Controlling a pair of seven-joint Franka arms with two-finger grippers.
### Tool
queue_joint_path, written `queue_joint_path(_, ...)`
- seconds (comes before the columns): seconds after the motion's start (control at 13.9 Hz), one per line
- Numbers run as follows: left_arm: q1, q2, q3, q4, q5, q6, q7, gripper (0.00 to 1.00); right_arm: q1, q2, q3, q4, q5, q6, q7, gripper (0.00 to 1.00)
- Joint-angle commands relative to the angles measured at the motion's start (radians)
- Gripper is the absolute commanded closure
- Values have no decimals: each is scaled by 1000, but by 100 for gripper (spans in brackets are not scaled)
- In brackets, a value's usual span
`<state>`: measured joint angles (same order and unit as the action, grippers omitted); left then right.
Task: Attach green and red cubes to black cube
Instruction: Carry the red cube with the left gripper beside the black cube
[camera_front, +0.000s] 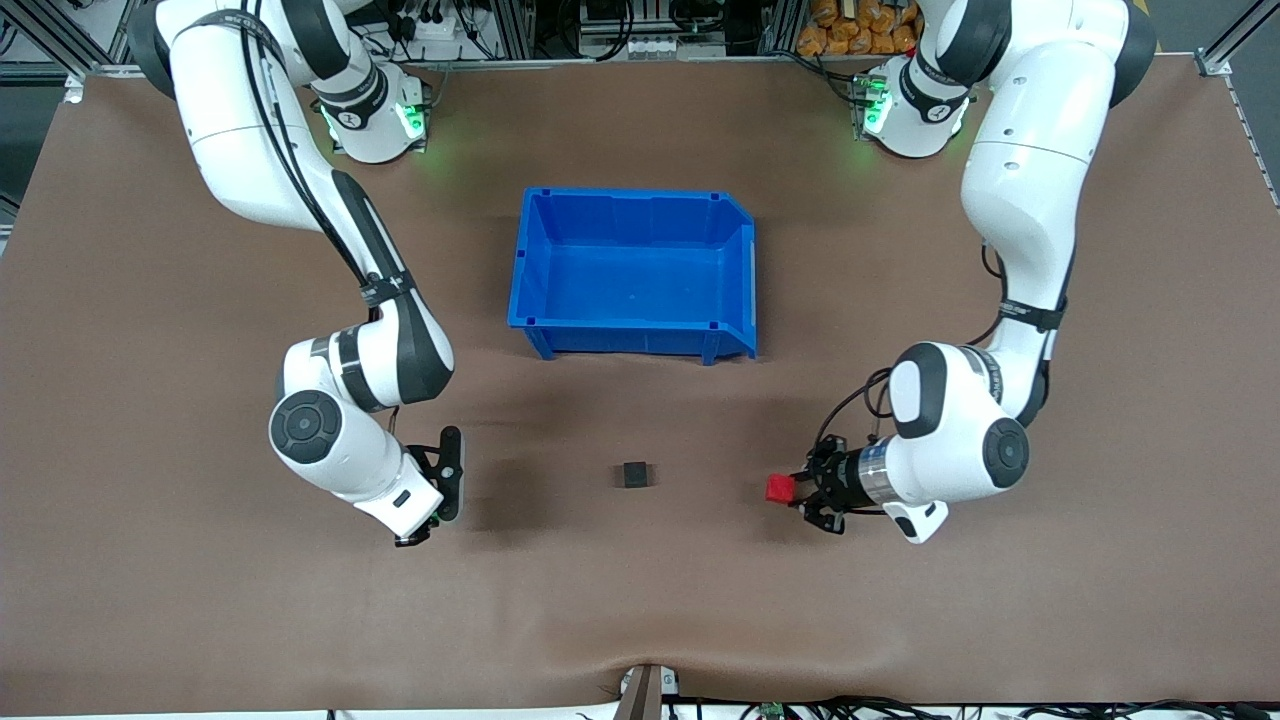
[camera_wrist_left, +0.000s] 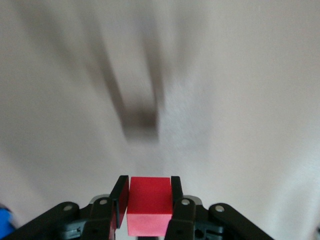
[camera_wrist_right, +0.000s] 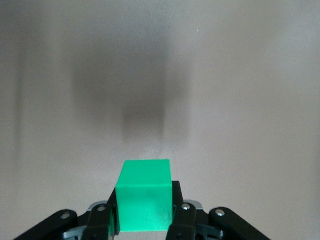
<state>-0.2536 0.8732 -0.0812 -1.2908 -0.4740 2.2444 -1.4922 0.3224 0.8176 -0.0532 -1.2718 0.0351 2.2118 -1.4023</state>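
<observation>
Black cube (camera_front: 633, 474) lies on the surface between the grippers; left gripper (camera_front: 797, 489) clamps red cube (camera_front: 780, 488), right gripper (camera_wrist_right: 145, 212) clamps green cube (camera_wrist_right: 144, 195).

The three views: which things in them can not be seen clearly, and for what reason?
- Green cube: hidden in the front view by the right gripper; only the right wrist view shows it held.
- Black cube: out of sight in both wrist views; the dark smears there are shadows.
- Red cube: its sides are covered by the left gripper.
- Blue bin: only a corner sliver shows in the left wrist view.
</observation>
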Motion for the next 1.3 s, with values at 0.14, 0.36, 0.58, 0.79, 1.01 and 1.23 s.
queue_joint_path(0.14, -64, 36, -29, 24, -84, 124, -86, 100, -5, 20, -7, 35, -9, -7, -26, 100)
queue_joint_path(0.36, -107, 72, -31, 44, -84, 190, -135, 100, -9, 20, -7, 35, -7, -7, -26, 100)
queue_joint_path(0.58, -153, 96, -20, 51, -83, 216, -135, 100, -9, 20, -7, 34, -7, -7, -26, 100)
queue_joint_path(0.79, -154, 108, -19, 51, -83, 224, -140, 100, -11, 20, -7, 34, -6, -7, -24, 100)
queue_joint_path(1.01, -171, 124, -20, 51, -83, 227, -146, 100, -11, 20, -7, 32, -4, -7, -24, 100)
queue_joint_path(1.23, -180, 135, -20, 51, -83, 245, -151, 100, -11, 20, -7, 32, -3, -7, -24, 100)
